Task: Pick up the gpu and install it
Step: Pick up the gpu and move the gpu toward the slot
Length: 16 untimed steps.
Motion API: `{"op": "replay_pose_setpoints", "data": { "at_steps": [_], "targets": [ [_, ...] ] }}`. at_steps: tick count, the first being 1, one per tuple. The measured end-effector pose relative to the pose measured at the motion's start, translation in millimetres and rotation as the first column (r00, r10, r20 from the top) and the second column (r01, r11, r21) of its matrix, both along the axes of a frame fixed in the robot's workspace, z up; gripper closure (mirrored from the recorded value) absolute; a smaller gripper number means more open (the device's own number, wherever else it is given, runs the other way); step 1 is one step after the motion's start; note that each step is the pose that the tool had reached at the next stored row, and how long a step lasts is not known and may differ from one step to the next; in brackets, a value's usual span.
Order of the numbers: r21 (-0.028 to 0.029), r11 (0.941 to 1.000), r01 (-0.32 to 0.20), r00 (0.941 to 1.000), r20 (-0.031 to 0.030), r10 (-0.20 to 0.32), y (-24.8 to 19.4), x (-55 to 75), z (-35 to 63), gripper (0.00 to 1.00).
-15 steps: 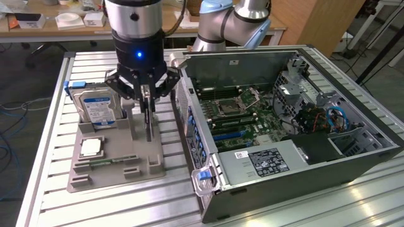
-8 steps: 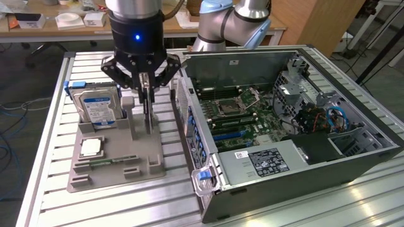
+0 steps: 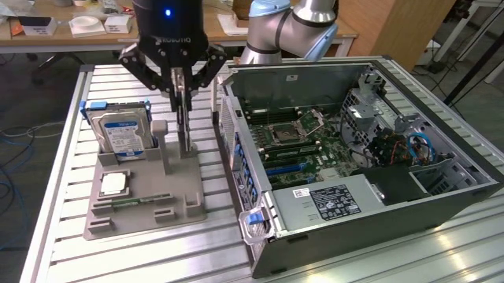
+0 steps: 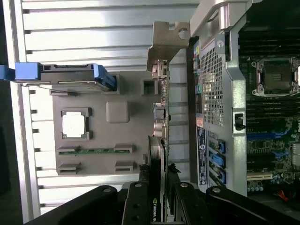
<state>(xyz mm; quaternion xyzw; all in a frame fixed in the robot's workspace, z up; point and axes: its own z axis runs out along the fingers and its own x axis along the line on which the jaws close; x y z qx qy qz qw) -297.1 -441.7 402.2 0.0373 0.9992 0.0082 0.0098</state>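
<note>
at the grey holder (image 3: 126, 221), the hand (image 3: 183, 94) clamps the gpu (image 3: 186, 132), edge-on, its top edge hidden in the grip.

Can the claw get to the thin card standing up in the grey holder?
Probably yes: the claw looks closed on the top edge of the thin, silver-bracketed circuit card; nothing blocks it.

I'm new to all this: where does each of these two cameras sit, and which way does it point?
Exterior view: off the arm, above the slatted table, looking down at the grey parts holder and the open computer case; the arm and gripper show.
Wrist view: on the wrist, looking down along the gripper; its black fingers show, closed on the gpu.
Shared: gpu, holder, hard drive, case.
</note>
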Motion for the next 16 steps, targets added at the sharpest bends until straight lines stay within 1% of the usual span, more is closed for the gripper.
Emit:
{"op": "replay_pose_setpoints", "data": {
  "at_steps": [8, 9, 14, 16],
  "targets": [
    [0.0, 1.0, 0.0, 1.0, 0.0001, 0.0, 0.0, 0.0, 36.3, 0.74],
    [-0.0001, 1.0, 0.0, 1.0, 0.0001, 0.0, 0.0, 0.0, 39.2, 0.74],
    [-0.0001, 1.0, 0.0, 1.0, 0.0, 0.0, 0.0, 0.8, 39.7, 0.74],
    [-0.0001, 1.0, 0.0, 1.0, 0.0, 0.0, 0.0, 6.5, 39.6, 0.74]
  ]
}}
